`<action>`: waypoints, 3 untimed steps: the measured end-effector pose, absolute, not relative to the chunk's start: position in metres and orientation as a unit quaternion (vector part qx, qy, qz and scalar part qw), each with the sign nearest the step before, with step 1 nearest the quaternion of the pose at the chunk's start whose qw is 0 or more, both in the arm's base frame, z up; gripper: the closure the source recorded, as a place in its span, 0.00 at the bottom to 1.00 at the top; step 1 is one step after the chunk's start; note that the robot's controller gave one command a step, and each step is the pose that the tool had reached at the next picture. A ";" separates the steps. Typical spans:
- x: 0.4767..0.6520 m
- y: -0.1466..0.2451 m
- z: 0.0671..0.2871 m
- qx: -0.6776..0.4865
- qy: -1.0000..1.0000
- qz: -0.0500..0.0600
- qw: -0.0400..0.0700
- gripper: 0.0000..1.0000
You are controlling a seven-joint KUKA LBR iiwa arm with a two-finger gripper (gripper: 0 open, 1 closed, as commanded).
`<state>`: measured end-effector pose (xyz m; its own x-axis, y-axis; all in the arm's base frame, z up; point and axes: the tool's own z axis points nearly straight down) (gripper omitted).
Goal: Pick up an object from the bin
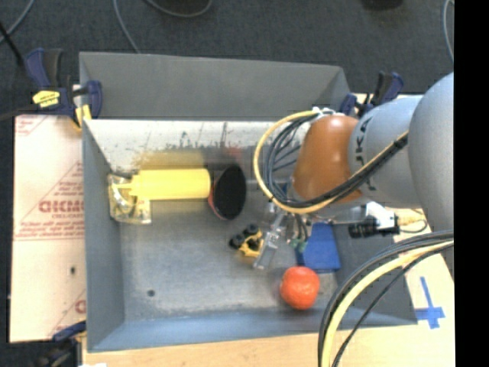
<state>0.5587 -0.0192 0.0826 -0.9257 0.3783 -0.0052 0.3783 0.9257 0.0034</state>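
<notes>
Gripper [272, 243] down at 4 o'clock in bin [214, 90]; spread or closed, cannot tell. One small yellow-and-black toy [246, 243] just beside it at its 9 o'clock. One smooth orange ball [299, 287] at 5, one flat blue piece [322, 249] at 3. One yellow cylinder [174, 183], one black round thing [228, 191], one crumpled clear wrapper [126, 202] toward 10.

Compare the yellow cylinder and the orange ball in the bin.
Shape: the yellow cylinder is long and lies on its side; the orange ball is round.
Size: the cylinder looks clearly larger than the ball.
Place: the cylinder lies along the far wall of the bin, left of a black round thing; the ball sits near the front wall, just below the tool.
Shared: both rest on the bin floor, apart from the tool.
</notes>
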 end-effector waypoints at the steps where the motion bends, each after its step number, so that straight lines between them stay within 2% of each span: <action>1: 0.563 -0.017 0.071 0.131 0.991 0.000 0.006 1.00; 3: 0.562 -0.017 0.074 0.131 0.991 0.000 0.006 1.00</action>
<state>0.5620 -0.0173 0.0736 -0.9658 0.2591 -0.0108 0.2591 0.9658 0.0022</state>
